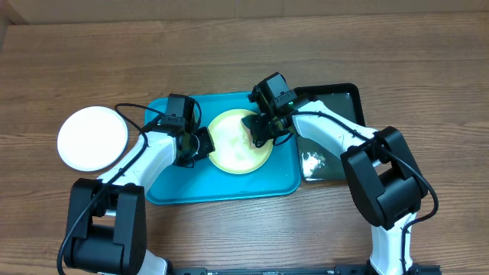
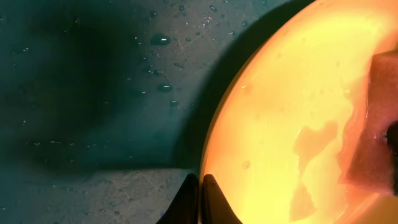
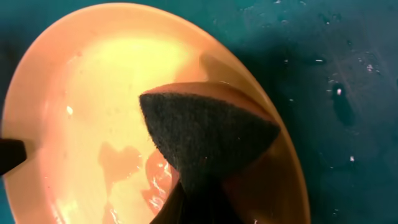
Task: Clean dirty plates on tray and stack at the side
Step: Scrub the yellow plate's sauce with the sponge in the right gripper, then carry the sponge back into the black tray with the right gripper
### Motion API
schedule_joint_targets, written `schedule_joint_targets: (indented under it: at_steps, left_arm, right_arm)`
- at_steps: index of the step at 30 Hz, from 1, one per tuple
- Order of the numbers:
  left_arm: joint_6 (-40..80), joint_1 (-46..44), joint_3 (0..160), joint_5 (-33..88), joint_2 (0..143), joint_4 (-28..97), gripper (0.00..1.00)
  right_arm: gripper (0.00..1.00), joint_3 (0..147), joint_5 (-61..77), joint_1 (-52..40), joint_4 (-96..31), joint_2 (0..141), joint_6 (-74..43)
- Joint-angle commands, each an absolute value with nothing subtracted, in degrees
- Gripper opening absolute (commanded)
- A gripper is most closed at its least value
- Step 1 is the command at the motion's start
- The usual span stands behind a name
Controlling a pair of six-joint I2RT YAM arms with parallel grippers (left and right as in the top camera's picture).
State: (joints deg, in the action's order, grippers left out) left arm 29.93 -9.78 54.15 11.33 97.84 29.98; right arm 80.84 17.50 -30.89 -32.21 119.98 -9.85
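A pale yellow plate lies in the turquoise tray. My left gripper is at the plate's left rim, and in the left wrist view its fingers are shut with the rim of the plate running between them. My right gripper is shut on a sponge, whose dark scouring face is turned up, away from the plate. Orange-red smears lie wet beside the sponge. A white plate rests on the table to the left of the tray.
A glossy black tray stands against the turquoise tray's right side, with a whitish wet patch in it. Water drops dot the turquoise tray floor. Bare wooden table surrounds both trays.
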Motion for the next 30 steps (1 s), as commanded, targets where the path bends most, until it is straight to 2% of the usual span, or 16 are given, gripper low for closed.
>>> schedule_joint_targets:
  at_steps: [1,13,26,30]
  left_arm:
    - [30.46,-10.15,54.81,12.08,98.26,29.71,0.04]
    - [30.44,-10.17,54.81,12.10,98.26,29.71,0.04]
    - [30.44,-10.17,54.81,12.10,98.26,29.76,0.04]
    - [30.44,-10.15,54.81,12.08,98.26,29.76,0.04]
  right_arm:
    - [0.04,80.14,22.59,-33.10,-31.44,121.32,-10.50]
    - [0.04,80.82,25.80,-40.27,-31.11,121.27,-10.44]
    - [0.04,92.62,25.34,-31.40,-46.89,114.48,-6.98]
    - [0.04,92.71,20.40,-26.59,-52.12,111.28,-7.01]
